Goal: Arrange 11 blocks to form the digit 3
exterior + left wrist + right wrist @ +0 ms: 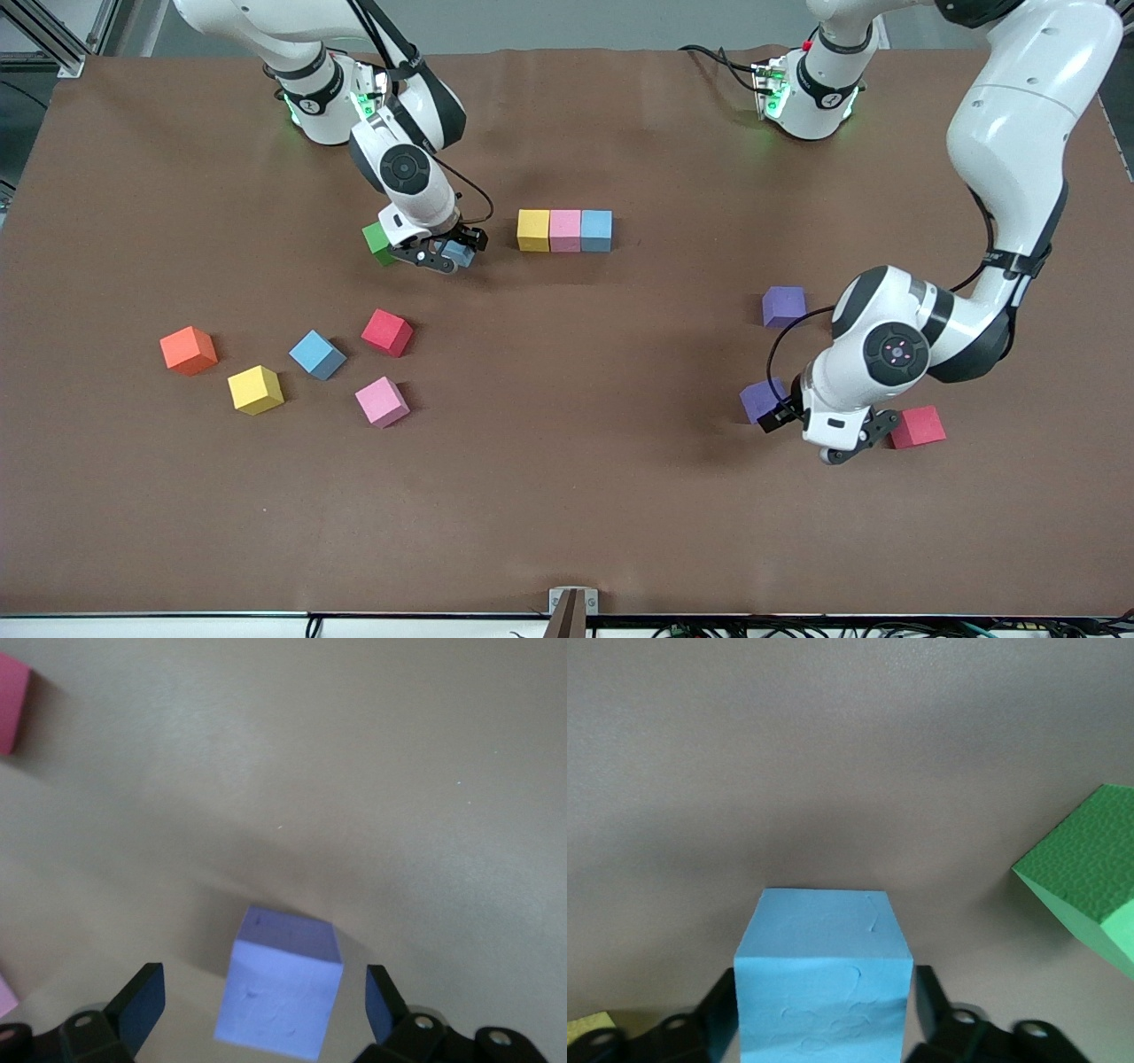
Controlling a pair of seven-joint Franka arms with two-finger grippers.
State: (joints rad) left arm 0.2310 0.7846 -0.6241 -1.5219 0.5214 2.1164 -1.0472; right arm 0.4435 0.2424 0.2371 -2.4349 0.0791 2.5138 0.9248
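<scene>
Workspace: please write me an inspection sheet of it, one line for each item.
Surface: brown table, mat slightly wrinkled at the arms' edge.
Job's things: row of yellow, pink and light blue cubes touching; loose red, light blue, yellow and pink cubes toward the right arm's end; two purple cubes and a red one toward the left arm's end.
Clutter: green cube, orange cube.
Grippers: right claw around a light blue cube; left claw open, above the nearer purple cube.
Cables: black leads on both arms.
Surroundings: metal framing at one corner.
</scene>
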